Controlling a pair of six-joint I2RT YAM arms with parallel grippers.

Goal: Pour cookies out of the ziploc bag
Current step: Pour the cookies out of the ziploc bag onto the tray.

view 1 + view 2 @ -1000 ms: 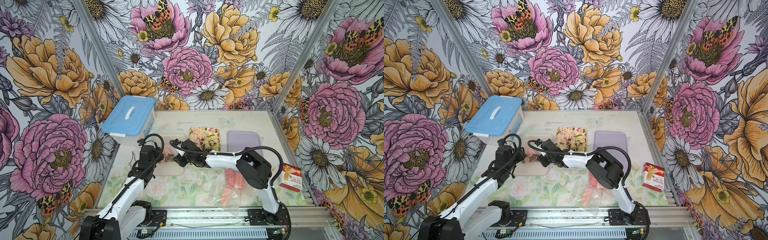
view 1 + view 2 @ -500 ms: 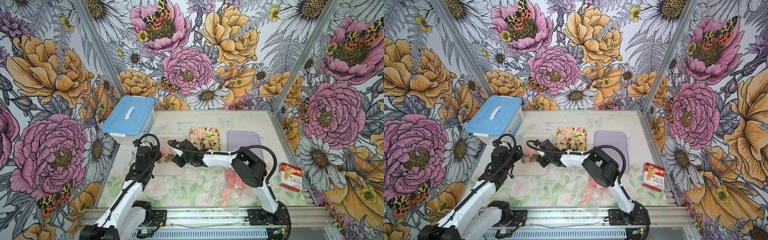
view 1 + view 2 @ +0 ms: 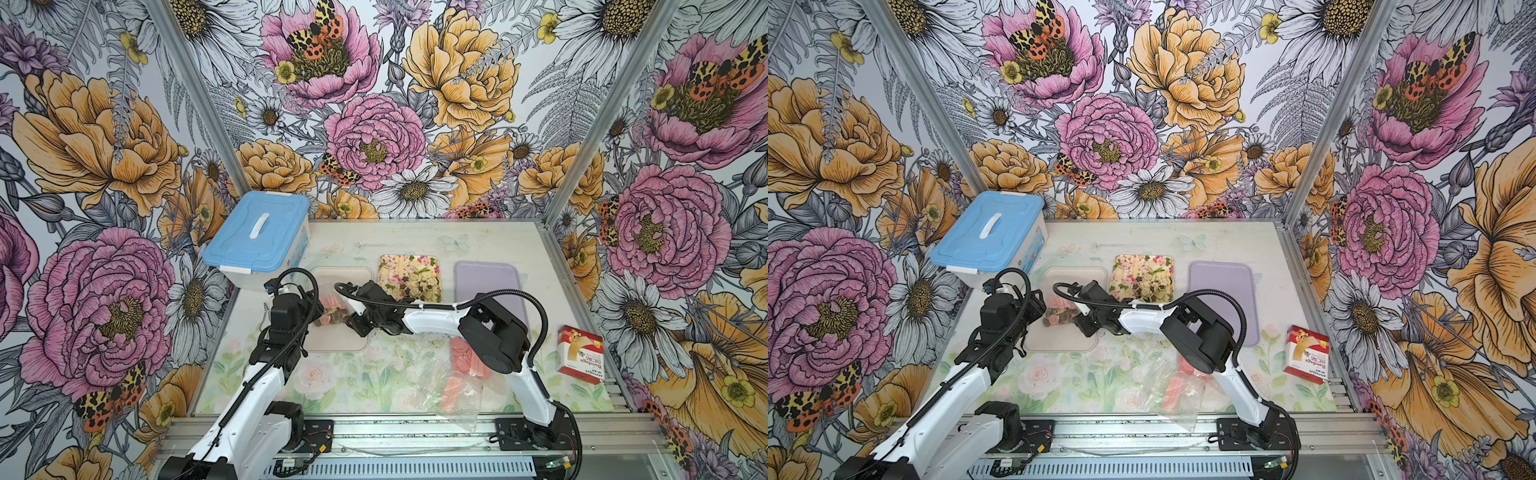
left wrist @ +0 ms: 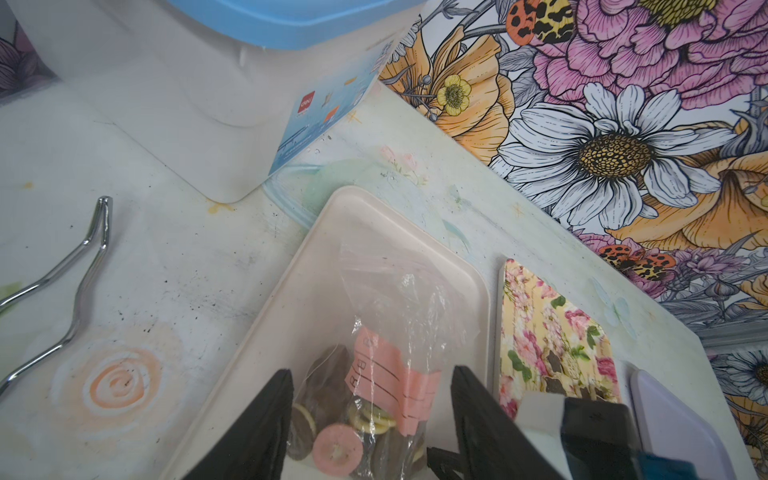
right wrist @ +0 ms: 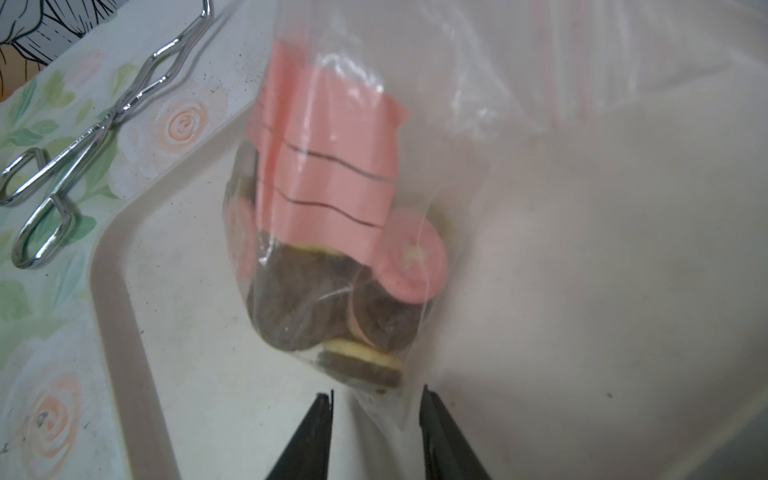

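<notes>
- Clear plastic ziploc bag (image 5: 415,124) with a pink label lies on the cream tray (image 4: 257,374), between the two grippers.
- Brown, pink and cream cookies (image 5: 332,307) sit bunched inside the bag's lower end, all within the plastic; in both top views they show as a small dark cluster (image 3: 331,318) on the tray (image 3: 1067,340).
- The left gripper (image 4: 370,424) has its jaws apart, held well above the bag; they do not touch the plastic.
- The right gripper (image 5: 376,436) has its jaws apart with a corner of the bag's plastic lying between them; the fingers are not pressed on it.
- Metal tongs (image 5: 95,129) lie on the surface just beside the tray.
- A floral tray (image 3: 410,277) holding dark and cream pieces and a lilac tray (image 3: 487,286) stand in a row next to the cream one.
- A second clear bag (image 3: 446,392) with pink discs lies near the front edge, well apart from the grippers.
- A blue-lidded box (image 3: 257,237) stands at the back corner; a red bandage box (image 3: 579,359) near the right-hand wall.
</notes>
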